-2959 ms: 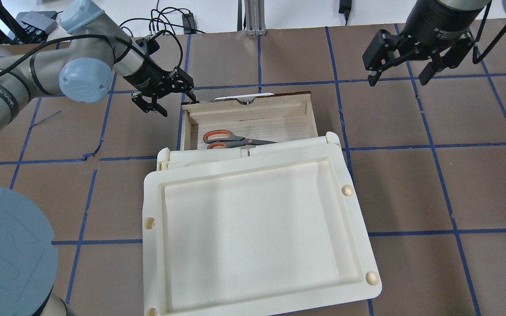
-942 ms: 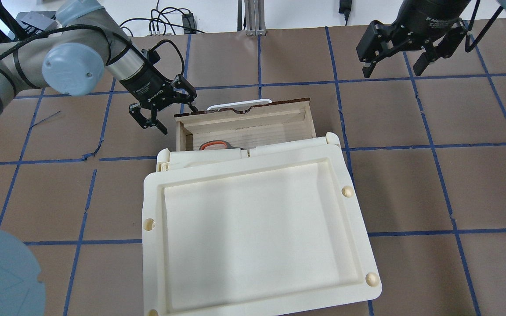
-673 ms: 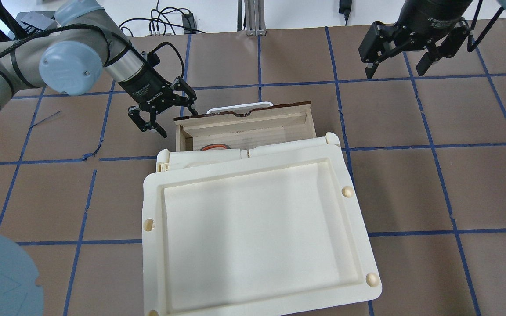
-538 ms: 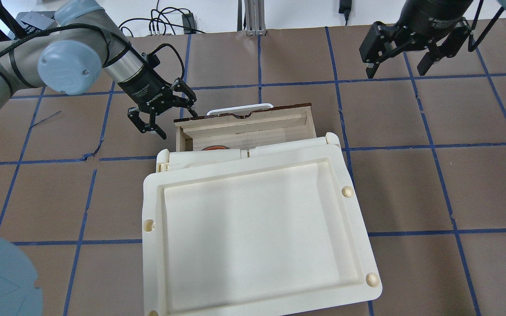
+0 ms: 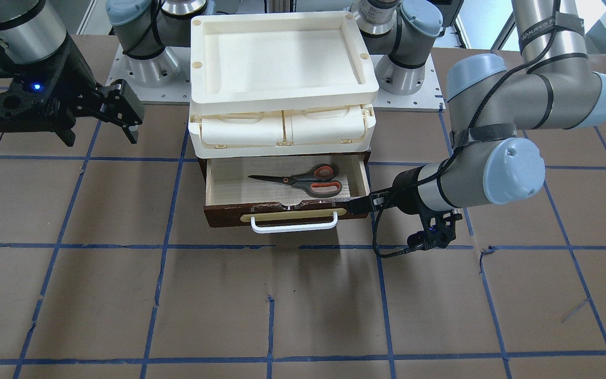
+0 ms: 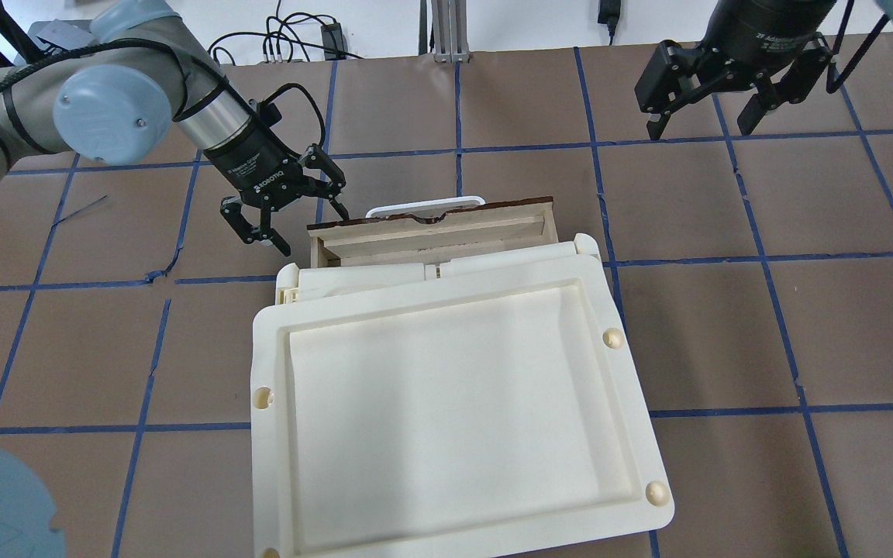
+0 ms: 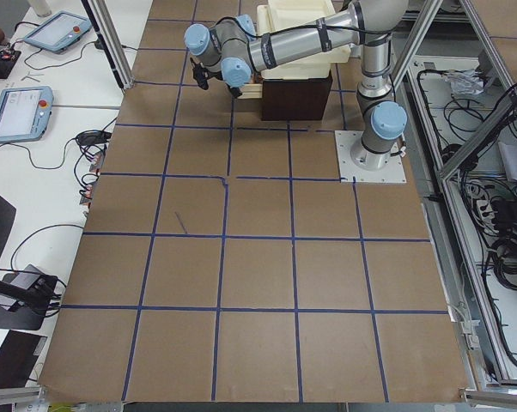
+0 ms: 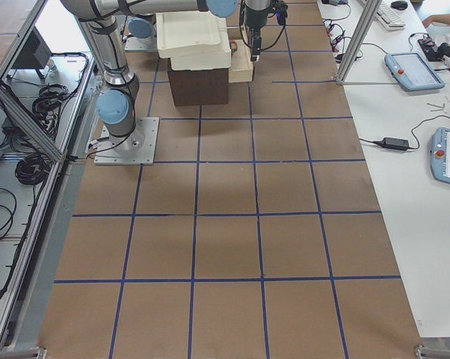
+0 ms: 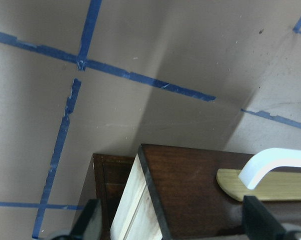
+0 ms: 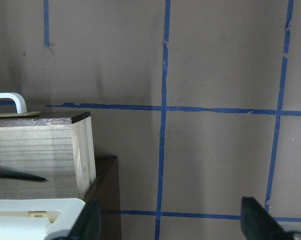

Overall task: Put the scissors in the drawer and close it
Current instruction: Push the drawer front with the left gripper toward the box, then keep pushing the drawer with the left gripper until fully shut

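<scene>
The scissors [image 5: 303, 181] lie inside the half-open drawer [image 5: 229, 217], handles toward my left arm's side. In the overhead view the drawer [image 6: 431, 229] sticks out only a little from under the cream unit and the scissors are hidden. In the right wrist view only a blade tip [image 10: 20, 176] shows. My left gripper [image 6: 308, 226] is open and straddles the drawer's front corner, one finger [image 6: 338, 205] against the dark front beside the white handle [image 6: 425, 204]. My right gripper [image 6: 698, 120] is open and empty, well off to the far right of the drawer.
The cream plastic tray unit [image 6: 268, 341] stands on top of the dark cabinet and overhangs the drawer. Brown table covering with blue tape grid [image 6: 764, 263] lies all around. Cables lie at the far edge [image 6: 291, 39].
My left gripper has moved toward the unit and pushed the drawer further in. The scissors have gone out of sight in the overhead view. My right gripper has barely moved.
</scene>
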Available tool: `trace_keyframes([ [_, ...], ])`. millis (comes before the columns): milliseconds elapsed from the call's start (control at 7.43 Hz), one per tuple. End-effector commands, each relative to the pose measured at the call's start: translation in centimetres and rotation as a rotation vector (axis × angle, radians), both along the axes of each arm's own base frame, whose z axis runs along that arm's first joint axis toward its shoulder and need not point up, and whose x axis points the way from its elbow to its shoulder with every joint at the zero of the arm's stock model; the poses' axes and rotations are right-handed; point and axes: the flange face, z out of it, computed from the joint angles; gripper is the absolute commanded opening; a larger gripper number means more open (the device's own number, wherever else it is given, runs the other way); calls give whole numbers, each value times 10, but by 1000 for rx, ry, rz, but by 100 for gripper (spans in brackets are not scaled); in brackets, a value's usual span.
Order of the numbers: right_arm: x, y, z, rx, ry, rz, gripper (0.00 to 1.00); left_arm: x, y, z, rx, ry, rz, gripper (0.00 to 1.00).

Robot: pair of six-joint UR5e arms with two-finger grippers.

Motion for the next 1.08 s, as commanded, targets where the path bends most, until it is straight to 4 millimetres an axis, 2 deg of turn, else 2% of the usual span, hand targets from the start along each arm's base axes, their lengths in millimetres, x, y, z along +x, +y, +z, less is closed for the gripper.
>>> trace_keyframes([
  [0, 0, 1, -1, 2, 0, 0, 100, -2, 6, -2, 43, 3, -6, 100],
  [942, 0, 2, -1, 1, 2, 0, 100, -6, 21, -4, 120, 1, -14, 100],
])
